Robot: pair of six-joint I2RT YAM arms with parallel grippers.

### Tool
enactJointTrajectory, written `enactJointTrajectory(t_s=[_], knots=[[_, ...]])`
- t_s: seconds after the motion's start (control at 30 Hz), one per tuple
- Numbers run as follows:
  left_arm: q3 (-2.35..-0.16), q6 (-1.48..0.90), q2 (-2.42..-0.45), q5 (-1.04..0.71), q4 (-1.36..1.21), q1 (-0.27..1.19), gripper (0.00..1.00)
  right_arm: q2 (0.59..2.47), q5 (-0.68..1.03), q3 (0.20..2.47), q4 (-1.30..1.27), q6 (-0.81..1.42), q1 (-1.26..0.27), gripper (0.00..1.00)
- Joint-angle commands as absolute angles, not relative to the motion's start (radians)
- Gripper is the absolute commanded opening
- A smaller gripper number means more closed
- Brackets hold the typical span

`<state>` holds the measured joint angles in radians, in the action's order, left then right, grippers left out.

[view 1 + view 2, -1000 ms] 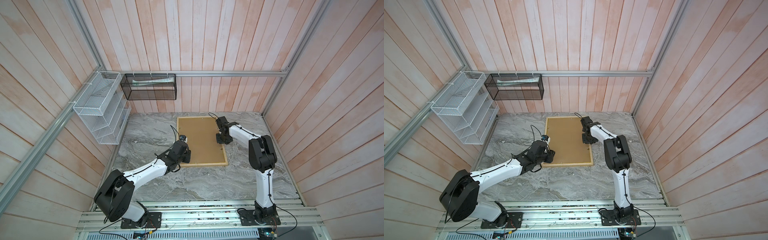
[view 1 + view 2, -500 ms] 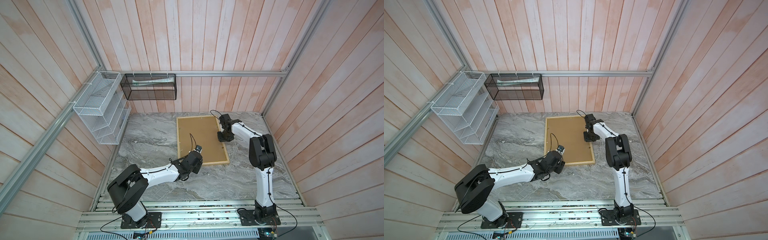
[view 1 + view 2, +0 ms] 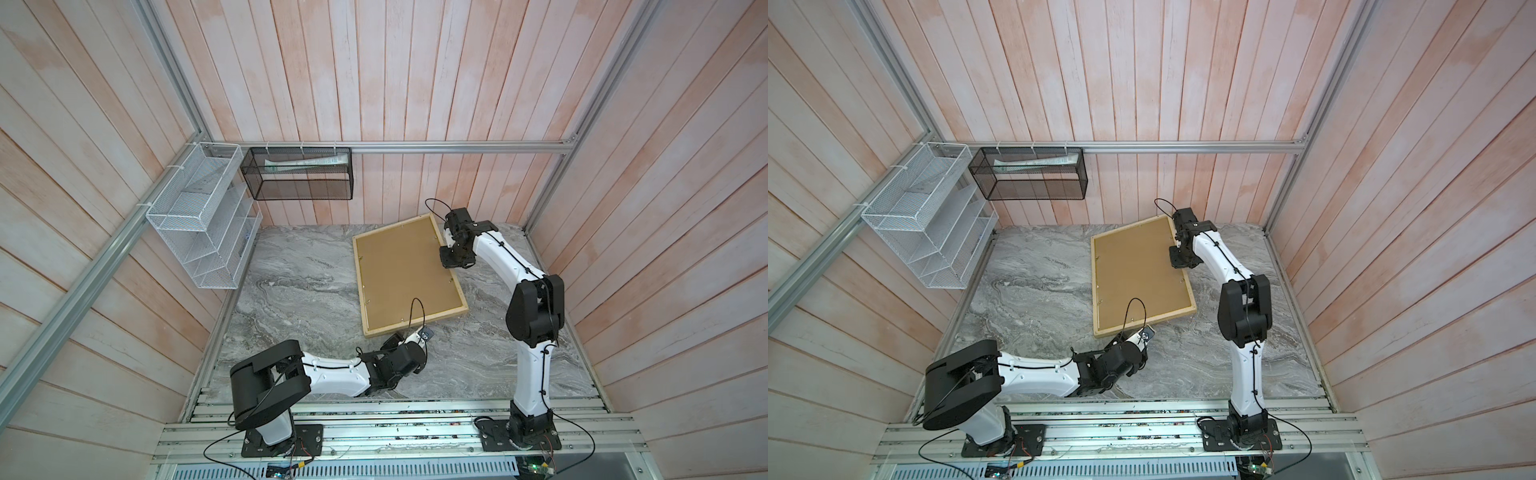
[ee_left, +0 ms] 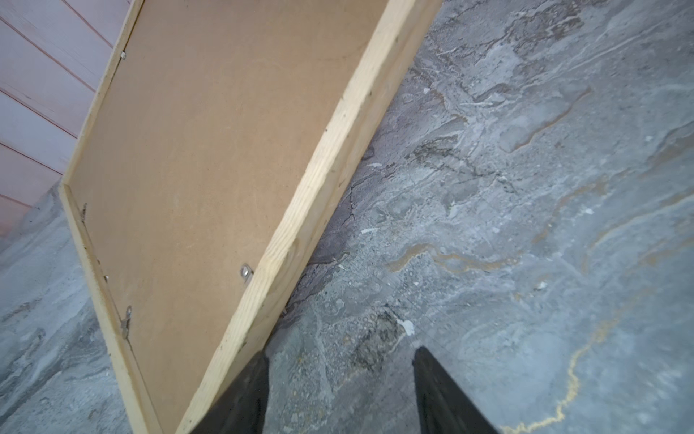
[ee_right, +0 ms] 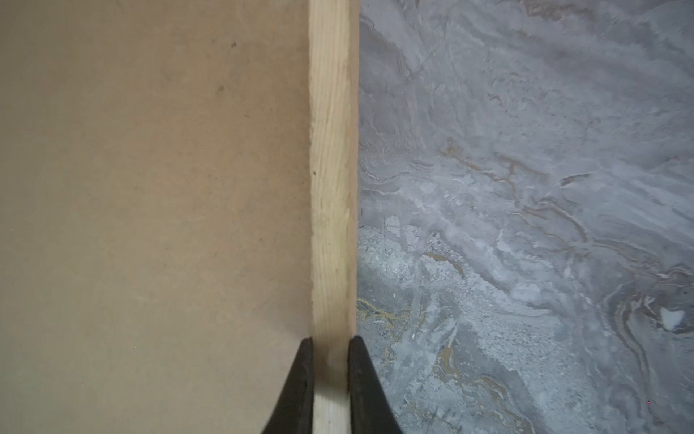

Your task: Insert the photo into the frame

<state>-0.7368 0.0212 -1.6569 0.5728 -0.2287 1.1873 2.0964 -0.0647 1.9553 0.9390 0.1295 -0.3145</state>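
While right fingers (image 5: 298,383) pinch frame (image 5: 330,188), left (image 4: 447,398) splayed

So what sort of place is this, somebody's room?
Probably a robot test booth: two robot arms bolted to a metal rail, plank walls boxing in a marble-look table, wire racks hung up.

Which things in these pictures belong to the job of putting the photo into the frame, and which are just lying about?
Job in hand:
- frame, brown backing board in it
- right hand, shut on the frame's rail
- left hand, open beside the frame's near edge
- photo: shows in no view

Lying about:
- white wire rack on the side wall
- black mesh basket on the back wall
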Motion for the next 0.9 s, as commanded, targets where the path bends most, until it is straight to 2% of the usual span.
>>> enactJointTrajectory(t_s=[0.0, 0.57, 0.87], knots=[[-0.724, 0.090, -1.669, 0.669, -0.352, 1.188, 0.63, 2.025, -0.048, 2.000, 0.988, 0.120, -0.315, 0.00], [-0.628, 0.368, -1.759, 0.718, -0.851, 1.221, 0.63, 1.975, -0.045, 2.003, 1.014, 0.132, -0.337, 0.00], [-0.673, 0.563, -1.925, 0.812, -1.104, 1.223, 0.63, 1.952, -0.053, 2.014, 1.030, 0.143, -0.356, 0.00]])
